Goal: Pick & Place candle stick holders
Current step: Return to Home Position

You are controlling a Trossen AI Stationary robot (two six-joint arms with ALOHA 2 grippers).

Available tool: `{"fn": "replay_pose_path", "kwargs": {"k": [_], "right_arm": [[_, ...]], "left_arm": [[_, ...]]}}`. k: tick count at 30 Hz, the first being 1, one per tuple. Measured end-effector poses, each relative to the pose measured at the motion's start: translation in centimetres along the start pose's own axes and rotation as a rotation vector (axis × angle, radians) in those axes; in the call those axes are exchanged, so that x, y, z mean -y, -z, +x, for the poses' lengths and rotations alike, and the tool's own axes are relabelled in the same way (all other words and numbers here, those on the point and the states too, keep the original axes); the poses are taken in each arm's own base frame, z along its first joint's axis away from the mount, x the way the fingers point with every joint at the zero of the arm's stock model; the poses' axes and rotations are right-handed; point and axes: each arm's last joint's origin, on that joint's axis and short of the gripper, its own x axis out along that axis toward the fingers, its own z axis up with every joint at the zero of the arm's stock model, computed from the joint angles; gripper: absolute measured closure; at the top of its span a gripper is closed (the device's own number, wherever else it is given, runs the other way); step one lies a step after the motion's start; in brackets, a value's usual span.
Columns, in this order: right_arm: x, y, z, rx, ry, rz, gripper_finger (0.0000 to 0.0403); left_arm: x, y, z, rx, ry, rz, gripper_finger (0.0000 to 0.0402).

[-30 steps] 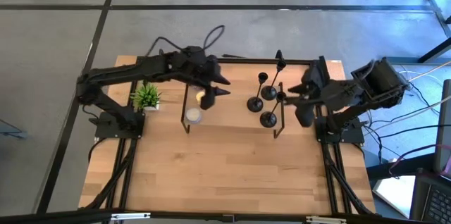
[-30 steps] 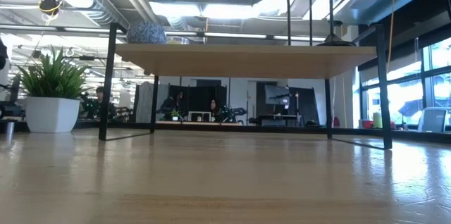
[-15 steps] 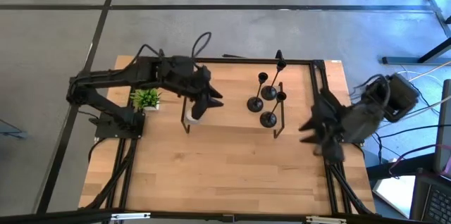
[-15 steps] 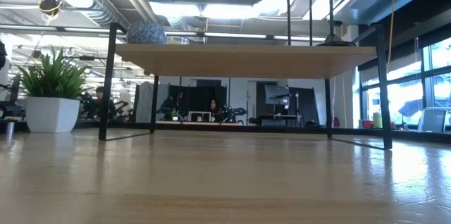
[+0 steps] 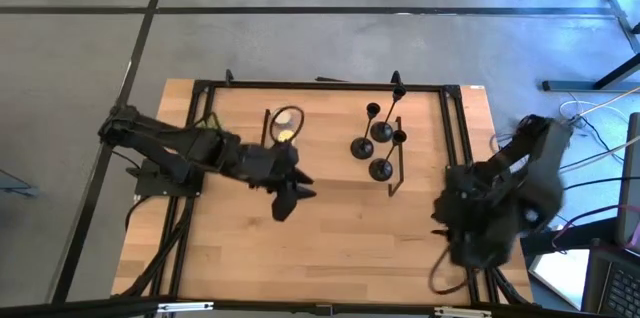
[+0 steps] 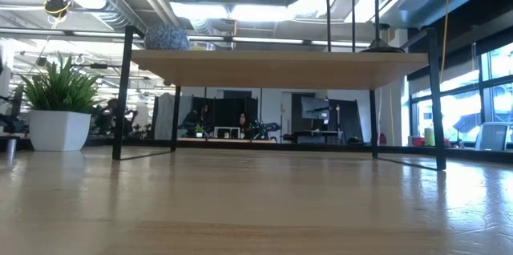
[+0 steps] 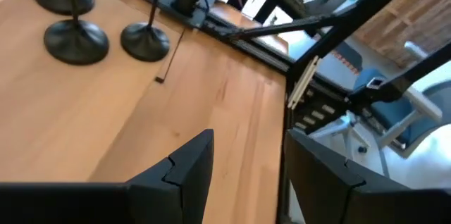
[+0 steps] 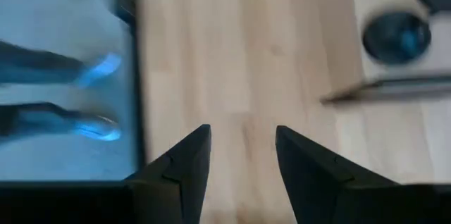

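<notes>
On the right half of the shelf (image 6: 272,69), the three candlesticks (image 5: 381,130) stand upright in a close cluster. Each is matt black metal: a flat round base, a thin straight stem and a small cup at the top. The bases lie near one another; whether they touch cannot be told. In the low view the stems rise as thin vertical rods above the right end of the shelf top.

The shelf has a flat top of pale wood and slim black metal legs. On its left half, well apart from the candlesticks, lie two small round candles (image 5: 285,135), one yellowish, the other showing as a pale ring.

The shelf stands on a table (image 5: 330,248) of light wood planks with visible grain. A green plant (image 6: 60,87) with spiky leaves, in a plain white pot, stands beside the shelf's left legs.

The left gripper (image 5: 293,198) hangs over the bare table just in front of the shelf's left half. Its dark wedge-shaped fingers (image 7: 190,168) are spread apart and hold nothing.

The right gripper (image 8: 243,153) is over the table, just in front and to the right of the shelf's right end, on a folded arm. Its fingers are likewise parted, with nothing between them.
</notes>
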Motion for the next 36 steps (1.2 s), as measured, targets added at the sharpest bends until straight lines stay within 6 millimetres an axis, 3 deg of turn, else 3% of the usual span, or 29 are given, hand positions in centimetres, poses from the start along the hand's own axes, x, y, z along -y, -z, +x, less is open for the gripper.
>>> {"fn": "replay_pose_path", "kwargs": {"k": [3,8,12,16,22,27,31,36], "right_arm": [[-0.8,1.4,4.2,-0.08,0.049,0.01,0.0264],[-2.1,3.1,11.3,-0.084,-0.07,0.069,0.0344],[-2.0,3.3,14.6,-0.002,-0.115,0.135,0.0395],[-0.3,3.0,15.7,0.089,0.043,0.209,0.0399],[1.7,2.4,16.1,0.046,0.171,0.272,0.0401],[2.4,2.4,16.8,0.028,0.189,0.287,0.0401],[2.9,2.8,18.5,0.044,0.17,0.316,0.0402],[2.9,3.4,20.1,0.153,0.006,0.393,0.0402]], "left_arm": [[1.1,0.9,-0.2,0.023,-0.018,-0.017,0.0231],[2.9,2.4,-0.8,0.034,-0.009,-0.025,0.0231],[3.9,3.3,-1.3,0.063,-0.025,-0.008,0.0231],[4.4,3.8,-1.7,0.128,-0.079,0.008,0.0231],[4.5,3.9,-1.8,0.14,-0.092,0.024,0.0231],[4.5,3.9,-1.8,0.142,-0.098,0.06,0.0231],[4.4,3.8,-1.8,0.154,-0.114,0.076,0.0231],[4.4,3.8,-1.8,0.155,-0.116,0.089,0.0231]]}}
